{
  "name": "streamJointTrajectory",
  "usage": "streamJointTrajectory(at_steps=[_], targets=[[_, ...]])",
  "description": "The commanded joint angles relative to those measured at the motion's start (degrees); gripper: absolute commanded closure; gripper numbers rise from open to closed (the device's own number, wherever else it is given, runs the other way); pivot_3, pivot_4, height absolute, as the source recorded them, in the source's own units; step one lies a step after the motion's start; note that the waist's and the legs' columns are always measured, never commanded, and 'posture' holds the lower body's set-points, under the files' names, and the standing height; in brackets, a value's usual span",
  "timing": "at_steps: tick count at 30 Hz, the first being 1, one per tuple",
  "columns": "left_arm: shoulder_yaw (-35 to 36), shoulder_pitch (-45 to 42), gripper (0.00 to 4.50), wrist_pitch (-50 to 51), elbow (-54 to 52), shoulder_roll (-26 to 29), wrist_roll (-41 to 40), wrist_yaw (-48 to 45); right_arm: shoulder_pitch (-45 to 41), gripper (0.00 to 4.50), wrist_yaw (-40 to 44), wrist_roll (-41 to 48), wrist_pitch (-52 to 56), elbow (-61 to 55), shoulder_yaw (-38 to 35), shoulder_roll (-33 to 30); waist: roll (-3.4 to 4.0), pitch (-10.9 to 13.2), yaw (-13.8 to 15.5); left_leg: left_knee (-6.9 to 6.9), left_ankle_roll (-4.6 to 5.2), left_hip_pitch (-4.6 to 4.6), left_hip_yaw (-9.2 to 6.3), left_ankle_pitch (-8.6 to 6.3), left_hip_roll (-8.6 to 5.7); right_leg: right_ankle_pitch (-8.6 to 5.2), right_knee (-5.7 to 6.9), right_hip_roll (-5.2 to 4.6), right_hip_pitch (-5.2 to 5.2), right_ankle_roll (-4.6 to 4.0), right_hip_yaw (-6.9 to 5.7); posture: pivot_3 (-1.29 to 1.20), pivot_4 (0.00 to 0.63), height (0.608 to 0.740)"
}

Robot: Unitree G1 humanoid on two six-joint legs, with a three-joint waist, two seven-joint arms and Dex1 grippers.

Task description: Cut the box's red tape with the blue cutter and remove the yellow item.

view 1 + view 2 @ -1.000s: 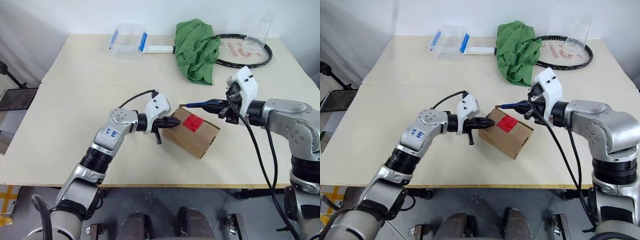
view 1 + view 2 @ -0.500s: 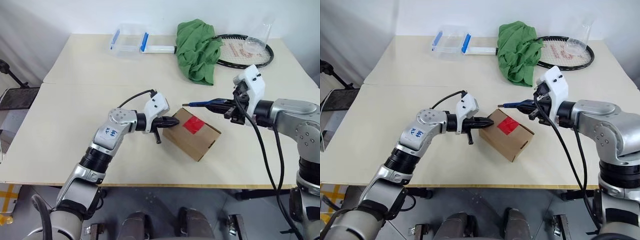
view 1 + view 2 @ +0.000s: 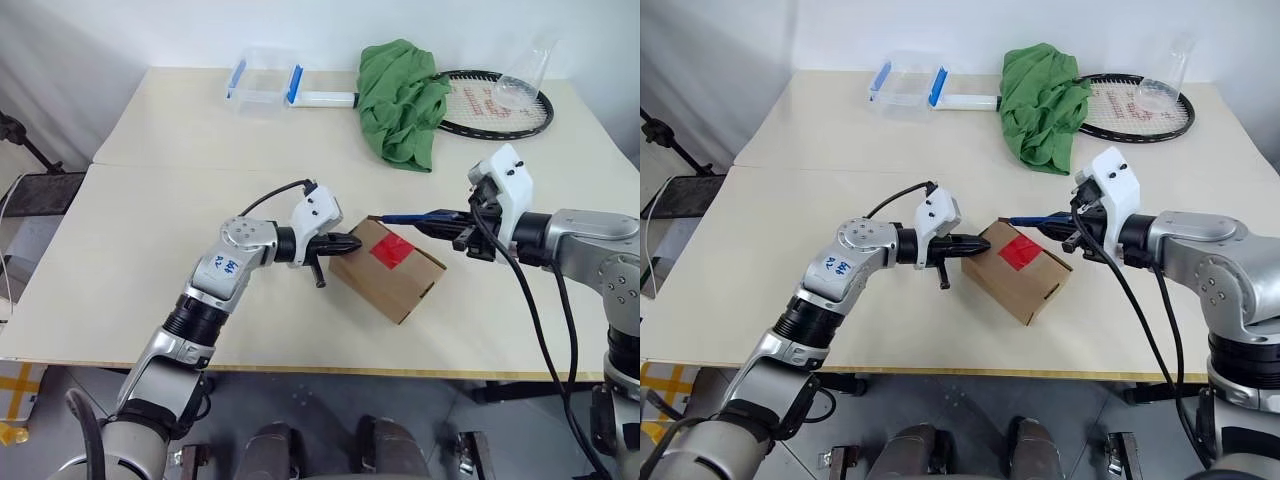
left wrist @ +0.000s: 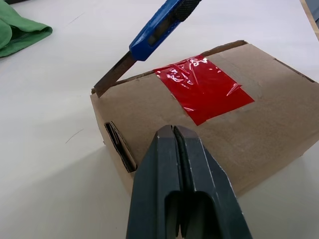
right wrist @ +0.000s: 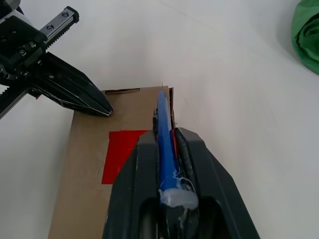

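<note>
Seeing the desk (image 3: 150,200) carrying the box (image 3: 395,280) near its front edge, red tape (image 3: 390,251) intact across the top seam. Our left pincer (image 3: 345,243), pressed together, touches the box's left top edge. Our right pincer (image 3: 455,222) pinches the blue cutter (image 3: 410,216), tip at the box's far top corner.

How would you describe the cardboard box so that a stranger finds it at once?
On the pale table, look at the near middle, between the two robot arms. There sits a small brown cardboard box, turned at an angle to the table's edge. It alone carries a bright red tape patch on top.
</note>
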Motion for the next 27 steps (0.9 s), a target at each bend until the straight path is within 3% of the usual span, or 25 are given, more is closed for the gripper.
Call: streamJointTrajectory(at_steps=[1,17,27], targets=[[0.1,-0.5,4.47,0.2,0.8,-0.2,0.9,-0.1,-0.2,4.34,-0.3,0.0,-0.7,-0.1,-2.2,-1.7,0.0,0.0,0.0,0.0,0.0,0.0,0.0,0.0,0.0,0.0,0.0,0.0,0.0,0.0,0.0,0.0,0.15,0.74],[0.3,-0.6,4.47,-0.5,1.6,-0.8,1.2,-0.1,-0.2,4.34,-0.2,3.0,0.2,-0.5,-3.8,-1.2,0.0,0.0,-0.1,0.02,0.01,0.0,0.01,0.02,-0.01,0.0,0.01,0.0,0.01,0.01,0.0,0.0,0.15,0.74],[0.2,-0.5,4.47,-0.1,1.5,-1.0,1.3,-0.1,0.9,4.34,0.9,2.2,-0.2,-0.3,-1.1,-3.4,0.0,0.0,0.0,0.03,0.01,0.0,0.0,0.02,-0.01,0.0,0.01,0.0,0.02,0.01,0.0,0.0,0.15,0.74]])
